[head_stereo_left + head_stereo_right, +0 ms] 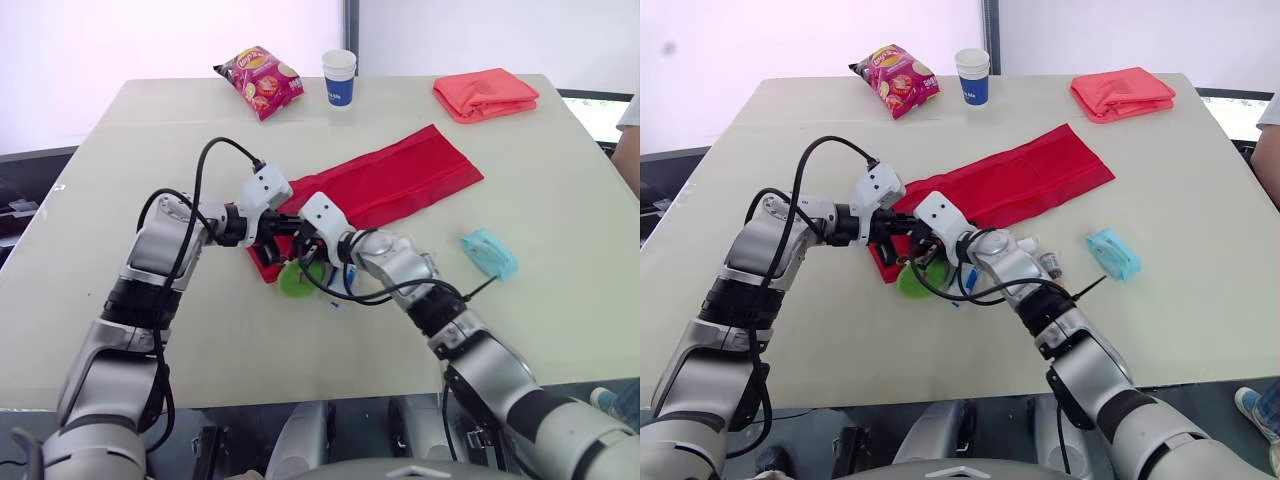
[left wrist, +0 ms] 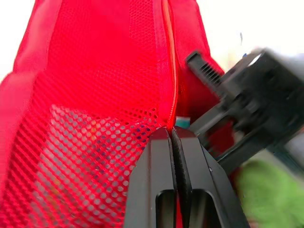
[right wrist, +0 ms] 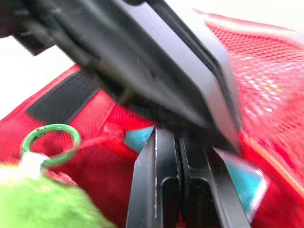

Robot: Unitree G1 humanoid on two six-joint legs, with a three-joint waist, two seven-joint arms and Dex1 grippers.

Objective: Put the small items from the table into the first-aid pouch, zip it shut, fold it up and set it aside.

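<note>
Left wrist view: left end effector [image 2: 173, 130] and right end effector [image 3: 179, 135] clenched on red mesh pouch [image 2: 95, 71], pale items [image 2: 80, 142] inside.

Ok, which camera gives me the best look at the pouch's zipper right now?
The left wrist view: the zipper runs up the pouch from the left gripper, shut on it. Both eye views show the pouch partly covered by the grippers, the zipper not made out. The right wrist view shows its fabric and a green ring.

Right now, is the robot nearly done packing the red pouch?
Not yet. Something pale already sits inside the pouch. The left hand and right hand pinch its near end by the zip. A blue packet waits on the table; zipping and folding are left.
</note>
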